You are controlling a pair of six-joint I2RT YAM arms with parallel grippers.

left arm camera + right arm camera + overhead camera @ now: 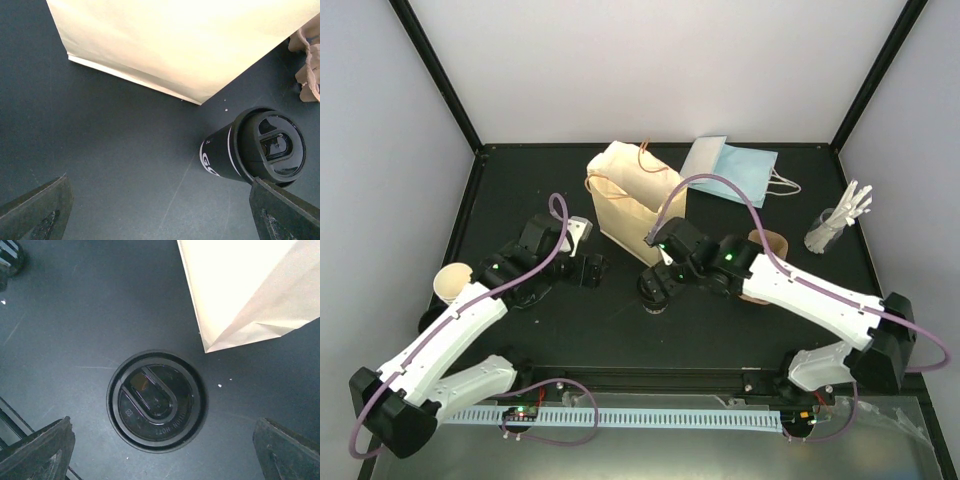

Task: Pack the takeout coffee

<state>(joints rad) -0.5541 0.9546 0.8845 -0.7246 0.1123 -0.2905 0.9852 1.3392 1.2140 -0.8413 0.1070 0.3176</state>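
Just below the middle of the overhead view stands the one takeout coffee (156, 401), a small paper cup with a round black plastic lid, upright on the black table (570, 330). In the left wrist view its side looks dark with white lettering. The right gripper (161, 440) hangs directly over the lid, fingers spread wide and holding nothing. One tan paper bag (635, 200) stands just above the cup. The left gripper (160, 200), left of the cup, is likewise wide and empty. At upper right are one flat light-blue paper bag (730, 160) and one clear cup of wooden stirrers (835, 228).
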